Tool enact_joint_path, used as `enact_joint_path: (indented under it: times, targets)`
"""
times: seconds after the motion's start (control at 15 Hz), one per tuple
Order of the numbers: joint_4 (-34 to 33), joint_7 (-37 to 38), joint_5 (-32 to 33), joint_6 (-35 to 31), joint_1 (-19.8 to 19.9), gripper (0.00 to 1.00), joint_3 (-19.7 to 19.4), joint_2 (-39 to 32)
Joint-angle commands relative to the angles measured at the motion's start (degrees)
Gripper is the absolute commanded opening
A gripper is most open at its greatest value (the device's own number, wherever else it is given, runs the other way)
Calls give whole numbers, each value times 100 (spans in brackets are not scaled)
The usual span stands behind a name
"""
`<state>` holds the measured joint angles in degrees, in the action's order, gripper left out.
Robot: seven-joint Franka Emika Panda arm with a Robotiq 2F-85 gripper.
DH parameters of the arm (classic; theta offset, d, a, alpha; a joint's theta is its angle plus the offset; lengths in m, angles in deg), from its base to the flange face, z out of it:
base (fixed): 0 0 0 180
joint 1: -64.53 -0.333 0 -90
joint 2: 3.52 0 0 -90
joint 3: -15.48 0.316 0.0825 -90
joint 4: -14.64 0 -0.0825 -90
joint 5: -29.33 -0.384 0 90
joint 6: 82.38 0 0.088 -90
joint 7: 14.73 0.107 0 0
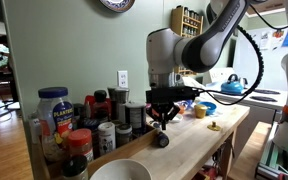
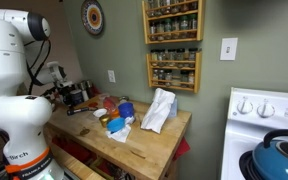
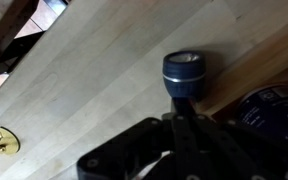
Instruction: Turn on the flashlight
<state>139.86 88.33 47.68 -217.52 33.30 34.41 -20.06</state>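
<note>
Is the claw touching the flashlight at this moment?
Cannot tell. In the wrist view the claw overlaps the dark body of the flashlight; neither contact nor a gap shows plainly.

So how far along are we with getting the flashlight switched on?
Done: the hand is over the flashlight on the wooden counter. In hand: the approach to its body; the wrist view shows the flashlight right in front of the hand, though contact is unclear. Left: pressing the switch; the lens shows no clear glow, so it looks not yet lit.
</note>
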Motion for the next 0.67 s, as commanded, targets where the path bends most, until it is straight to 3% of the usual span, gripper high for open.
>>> enact_joint_path:
  times: [0.0, 0.6]
  targets:
    - [-155, 357, 202, -26, -186, 0, -173, -200]
    - [-179, 525, 222, -100, -282, 0, -346, -278]
